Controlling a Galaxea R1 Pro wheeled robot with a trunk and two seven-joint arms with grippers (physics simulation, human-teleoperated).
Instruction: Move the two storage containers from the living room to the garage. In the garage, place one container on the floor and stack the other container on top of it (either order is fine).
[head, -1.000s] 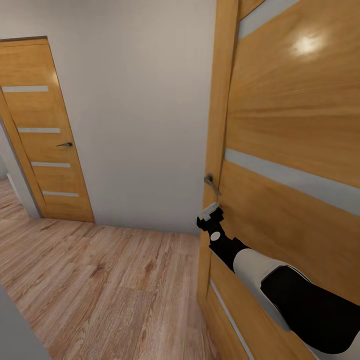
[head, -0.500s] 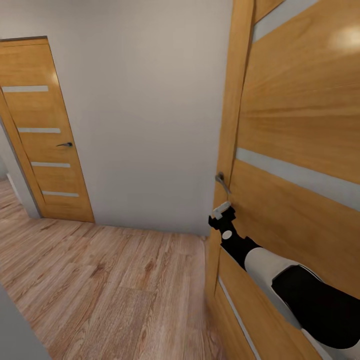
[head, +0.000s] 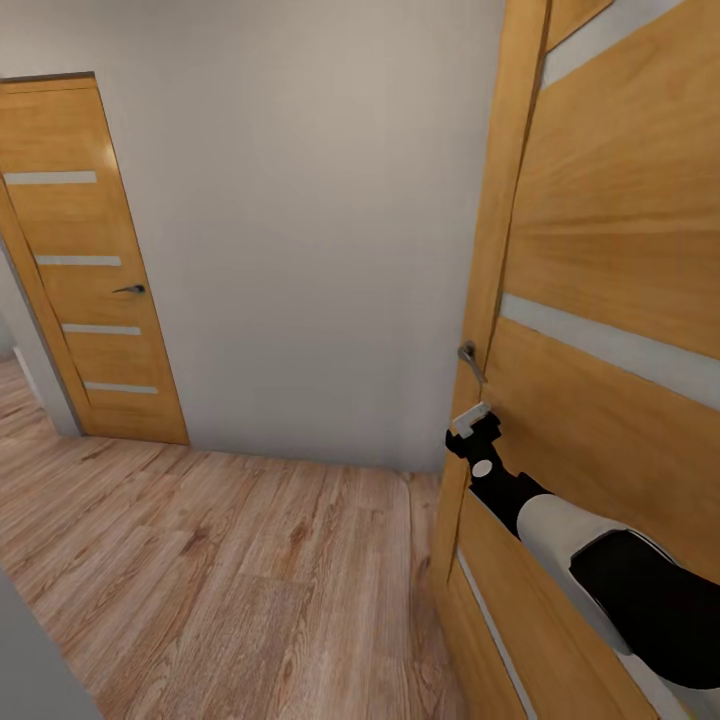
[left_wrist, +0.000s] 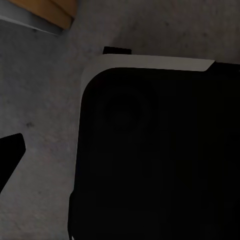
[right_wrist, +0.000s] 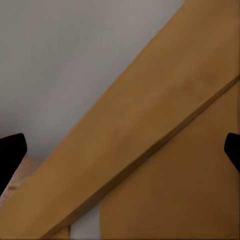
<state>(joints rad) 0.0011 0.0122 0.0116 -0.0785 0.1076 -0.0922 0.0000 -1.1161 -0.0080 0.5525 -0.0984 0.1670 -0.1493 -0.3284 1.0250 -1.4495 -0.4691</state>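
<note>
The two storage containers are out of view. My right gripper (head: 470, 418) rests against the slatted light-wood door (head: 600, 250) at the right, just below its metal lever handle (head: 468, 355). In the right wrist view its dark fingertips (right_wrist: 11, 150) sit far apart at the picture's edges, open, with the door's frame (right_wrist: 135, 135) close in front and nothing held between them. In the left wrist view one dark fingertip (left_wrist: 10, 150) of the left gripper sits wide at the edge, beside my own dark rounded body (left_wrist: 150, 150) over a grey surface.
A white wall (head: 300, 200) faces me across a light wood-plank floor (head: 220, 570). A second slatted wood door (head: 85, 270) stands shut at the far left. The door at the right stands at an angle, its edge near the wall.
The door at the right has swung further rightward, and my right gripper has moved right with it, staying below the handle. The left door and wall have not shifted.
</note>
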